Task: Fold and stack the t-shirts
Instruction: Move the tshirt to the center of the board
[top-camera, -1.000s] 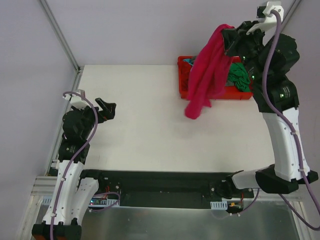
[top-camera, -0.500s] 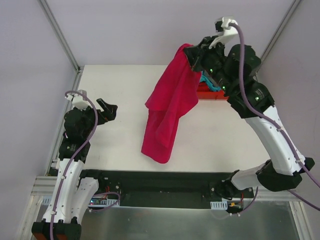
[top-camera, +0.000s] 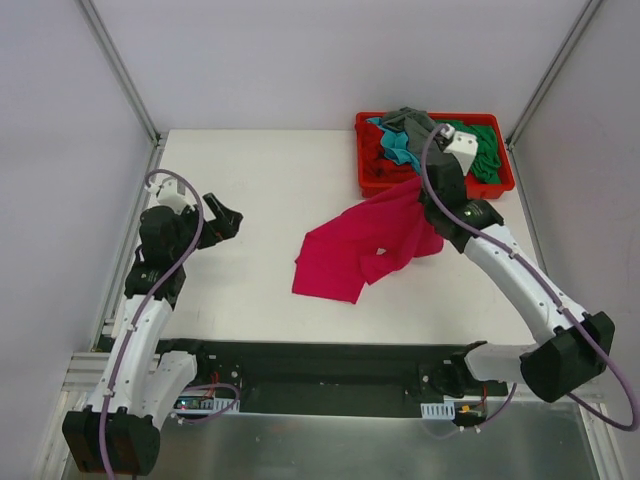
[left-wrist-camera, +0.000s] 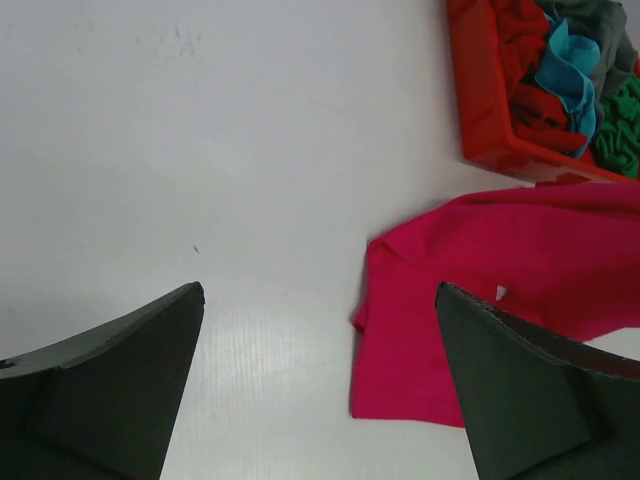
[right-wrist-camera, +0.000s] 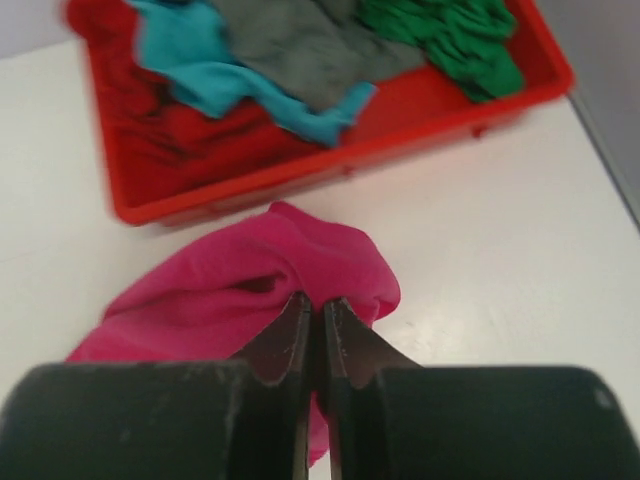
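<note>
The magenta-pink t-shirt lies crumpled on the white table, right of the middle. It also shows in the left wrist view and the right wrist view. My right gripper is shut on the shirt's right end, well above the table. Grey, teal, green and dark red t-shirts lie heaped in the red tray. My left gripper is open and empty over the table's left side, well apart from the pink shirt.
The red plastic tray stands at the table's back right corner, just beyond the pink shirt. Metal frame posts rise at the back corners. The table's right edge lies close to my right gripper.
My right arm swung the hanging pink shirt from above the tray towards the left and down, and the shirt now lies on the table. My left gripper shifted slightly.
</note>
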